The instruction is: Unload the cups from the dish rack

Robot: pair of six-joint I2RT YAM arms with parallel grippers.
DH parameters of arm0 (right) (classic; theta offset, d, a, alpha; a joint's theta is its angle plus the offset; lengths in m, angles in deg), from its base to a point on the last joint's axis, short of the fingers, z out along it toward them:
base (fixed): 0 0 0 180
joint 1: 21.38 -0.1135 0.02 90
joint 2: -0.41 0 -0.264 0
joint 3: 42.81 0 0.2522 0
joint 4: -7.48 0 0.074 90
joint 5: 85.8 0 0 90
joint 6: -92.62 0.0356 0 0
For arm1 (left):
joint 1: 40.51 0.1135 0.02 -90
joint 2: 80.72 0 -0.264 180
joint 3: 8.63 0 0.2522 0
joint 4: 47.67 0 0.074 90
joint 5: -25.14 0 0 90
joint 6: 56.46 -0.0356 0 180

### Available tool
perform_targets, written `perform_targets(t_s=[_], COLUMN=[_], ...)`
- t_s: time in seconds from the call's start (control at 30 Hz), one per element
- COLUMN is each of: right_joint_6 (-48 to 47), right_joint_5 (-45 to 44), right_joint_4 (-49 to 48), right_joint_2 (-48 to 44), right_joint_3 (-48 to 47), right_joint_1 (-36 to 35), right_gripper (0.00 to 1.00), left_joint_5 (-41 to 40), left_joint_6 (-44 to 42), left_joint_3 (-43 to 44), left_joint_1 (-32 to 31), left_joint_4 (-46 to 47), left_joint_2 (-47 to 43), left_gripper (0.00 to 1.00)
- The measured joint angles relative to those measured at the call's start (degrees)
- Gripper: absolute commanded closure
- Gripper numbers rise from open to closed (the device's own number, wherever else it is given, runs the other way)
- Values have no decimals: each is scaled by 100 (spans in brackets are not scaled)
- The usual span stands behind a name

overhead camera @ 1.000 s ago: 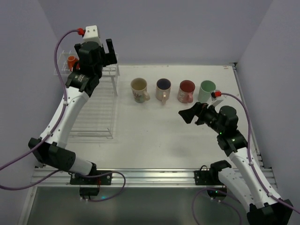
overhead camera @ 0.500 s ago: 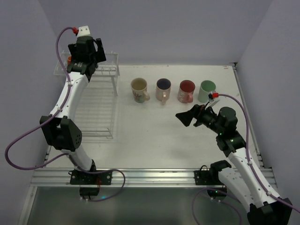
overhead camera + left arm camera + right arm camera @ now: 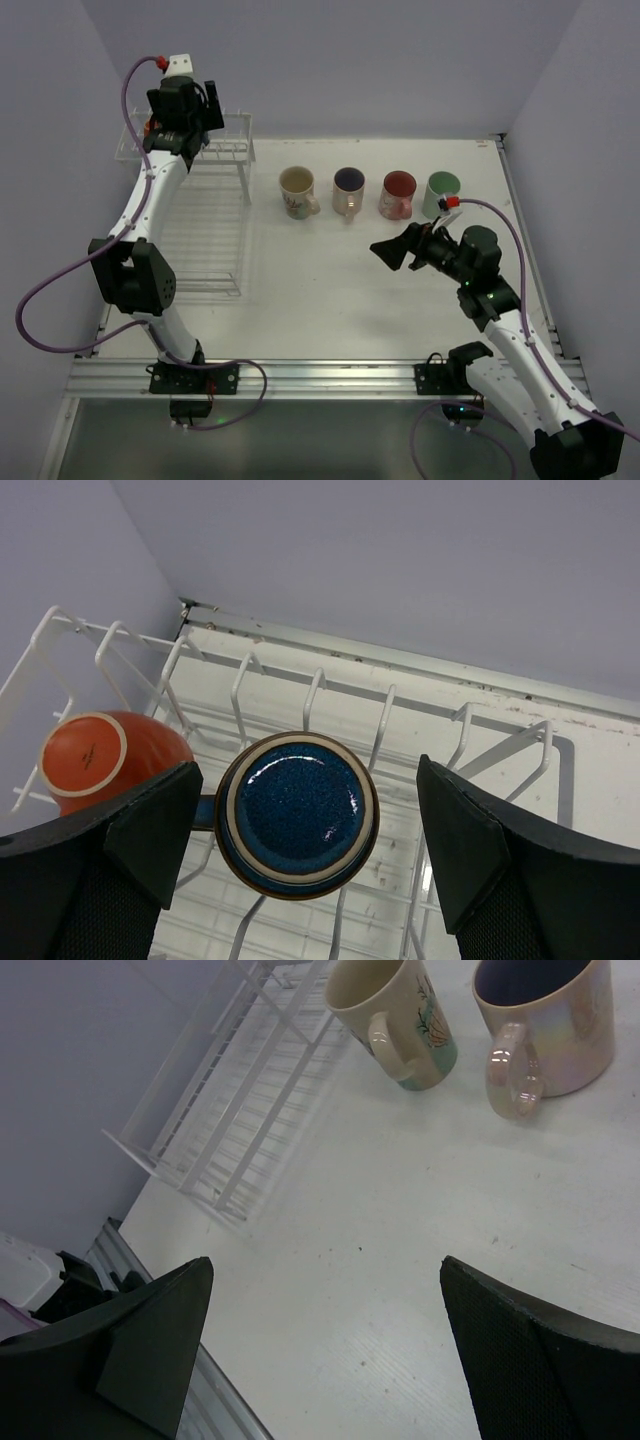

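No legible text or numbers anywhere. Base of orange mug point(image 3: 85, 757): small dark stamp, too tiny to read.

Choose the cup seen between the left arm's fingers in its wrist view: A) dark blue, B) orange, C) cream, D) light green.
A: the dark blue cup sits on the dish rack midway between the open left fingers, with the orange cup off to one side.
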Motion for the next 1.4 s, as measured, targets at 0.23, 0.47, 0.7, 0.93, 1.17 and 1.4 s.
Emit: perform_targets(t_s=[0.23,0.47,0.7,0.93,1.17,1.4], right_joint_6=[-2,-2,0,151,667,1585], right_joint_5=[-2,-4,-4,-7,-4,-17], right_joint_4=[0,4,4,-63,-509,-1569], right_joint_2=[-4,-15,-13,122,459,588], right_joint_3=[0,0,0,-33,-337,-492], right_joint_1=[-17,-17,-28,-192,-586,-979], right_gripper=[3,3,3,3,3,7], left_joint_5=[85,74,118,127,409,2111], left_joint_6=[-92,-122,-127,-68,245,1379], left_joint_3=[-256,-348,-348,-409,-678,-2031], left_joint_1=[7,15,15,15,15,24], left_joint_4=[280,286,302,258,343,1150], left_joint_2=[2,7,0,-282,-1613,-3436], left_gripper=[6,28,58,69,75,76])
